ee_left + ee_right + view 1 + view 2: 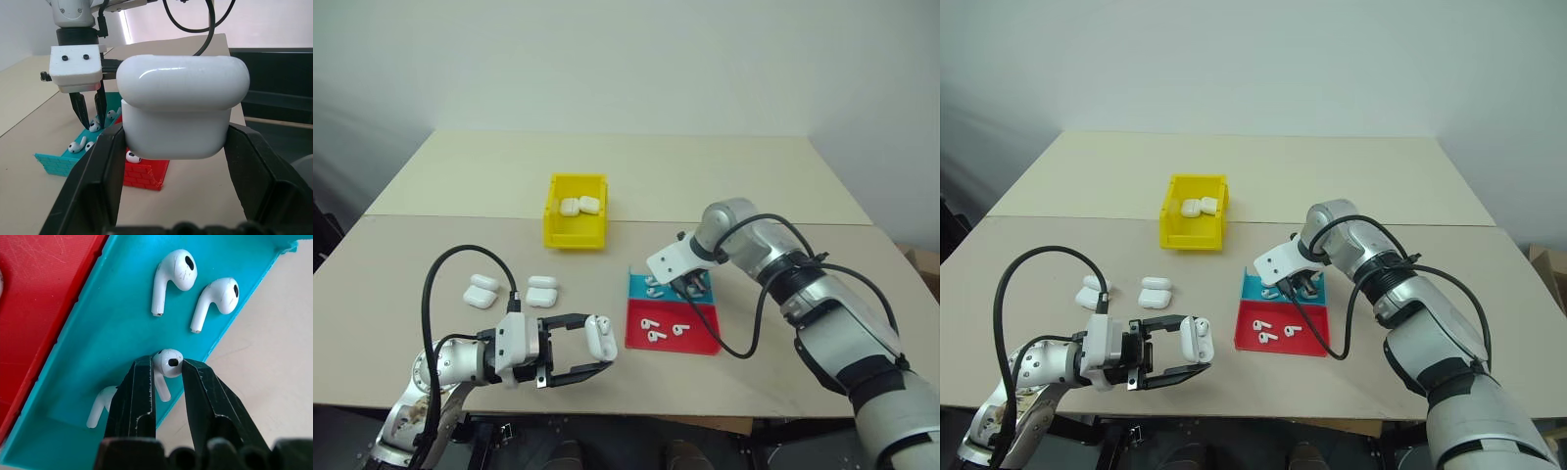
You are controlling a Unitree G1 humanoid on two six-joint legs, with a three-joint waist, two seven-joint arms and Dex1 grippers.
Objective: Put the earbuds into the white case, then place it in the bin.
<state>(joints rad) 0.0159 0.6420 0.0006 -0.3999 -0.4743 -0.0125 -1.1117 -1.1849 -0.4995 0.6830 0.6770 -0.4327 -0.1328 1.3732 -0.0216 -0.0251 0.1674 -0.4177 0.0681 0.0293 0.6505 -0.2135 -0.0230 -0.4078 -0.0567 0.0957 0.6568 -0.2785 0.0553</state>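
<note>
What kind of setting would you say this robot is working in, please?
Probably a lab or test workspace rather than a home: a plain tan table against a bare white wall, with only sorted practice items laid out, a yellow bin, a red-and-blue tray of earbuds and spare white cases.

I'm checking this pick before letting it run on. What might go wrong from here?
The right gripper pinches one earbud by its rounded head at the fingertips; it may slip out on lifting.
Another earbud lies right beside the fingers in the blue tray half and may get knocked.
The white case in the left gripper looks open, so an earbud can go in.
</note>
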